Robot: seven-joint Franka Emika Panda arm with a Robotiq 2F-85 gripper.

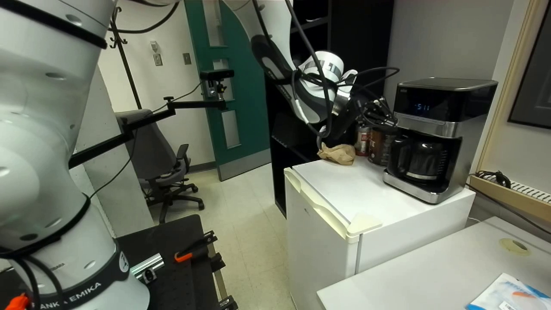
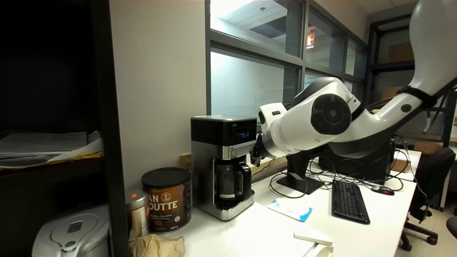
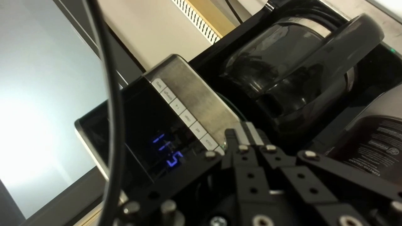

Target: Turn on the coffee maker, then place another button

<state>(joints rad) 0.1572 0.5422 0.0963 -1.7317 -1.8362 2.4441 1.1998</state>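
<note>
The coffee maker point(image 1: 473, 150) stands upright on the white mini fridge point(image 1: 327, 258). It also shows in an exterior view point(image 2: 203, 175) and the wrist view point(image 3: 198, 94). Its blue clock digits point(image 3: 167, 150) are lit. A row of silver buttons point(image 3: 187, 117) runs along the edge below the display. The dark glass carafe point(image 3: 270, 56) sits inside the machine. My gripper point(image 3: 248, 133) is shut with nothing visible between its fingertips. The tips are at the silver band near the clock-button end of the row and hide part of it. I cannot tell whether they touch.
A brown coffee can point(image 2: 167, 203), a smaller can point(image 2: 137, 216) and a crumpled paper bag point(image 2: 157, 246) stand beside the coffee maker. A white desk point(image 1: 430, 267) with a packet point(image 1: 508, 292) adjoins the fridge. A black cable point(image 3: 114, 125) crosses the wrist view.
</note>
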